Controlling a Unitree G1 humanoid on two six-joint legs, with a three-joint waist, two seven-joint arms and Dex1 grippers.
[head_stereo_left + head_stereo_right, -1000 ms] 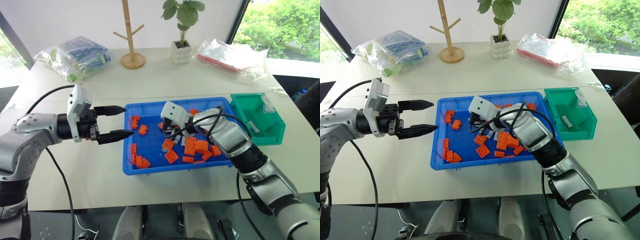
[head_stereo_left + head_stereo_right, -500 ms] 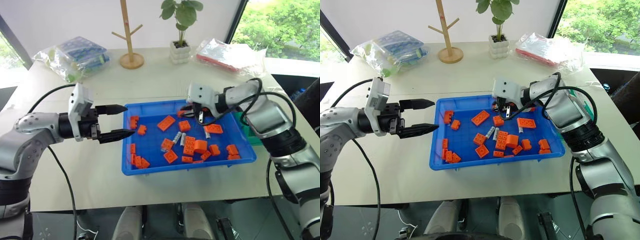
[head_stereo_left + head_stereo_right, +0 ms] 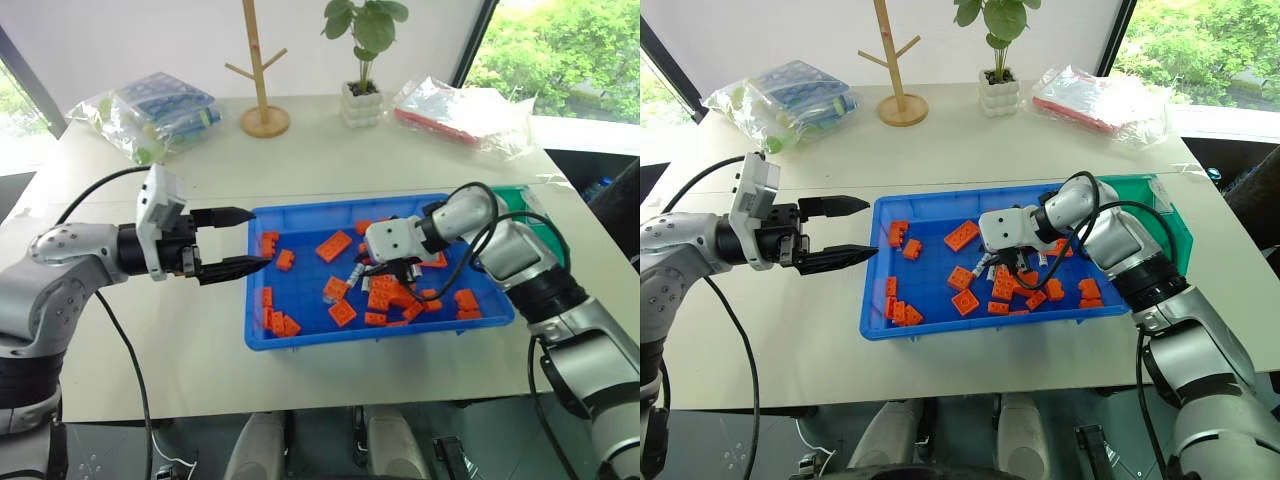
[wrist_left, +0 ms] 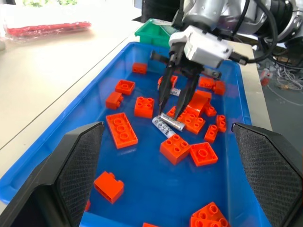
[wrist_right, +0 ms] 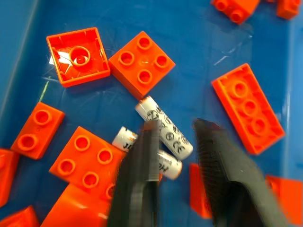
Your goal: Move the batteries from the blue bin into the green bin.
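your right gripper (image 4: 176, 97) hangs over the middle of the blue bin (image 3: 300, 336), its two black fingers apart with nothing between them, tips pointing down at a pair of batteries (image 5: 164, 127) lying side by side on the bin floor among the orange bricks (image 3: 341, 312). in the left wrist view the fingertips sit almost on top of that pair, just above it and, as far as you can tell, not yet touching. in the right wrist view the nearer battery runs on a slant from upper left to lower right, passing straight through the gap between the fingers, so its long axis lies roughly across the line of closing; that looks like a fair setup for a pinch on its middle. the second battery (image 5: 128, 138) lies close against the first, partly hidden behind one finger, so you may catch both or nudge one aside.

your left gripper (image 3: 228, 242) is held level over the desk (image 3: 180, 350) just outside the bin's left rim, fingers spread and empty, well apart from the batteries. the right arm is clearly the nearer one. the green bin (image 3: 1170, 228) sits beyond the bin's right end, behind your right forearm.
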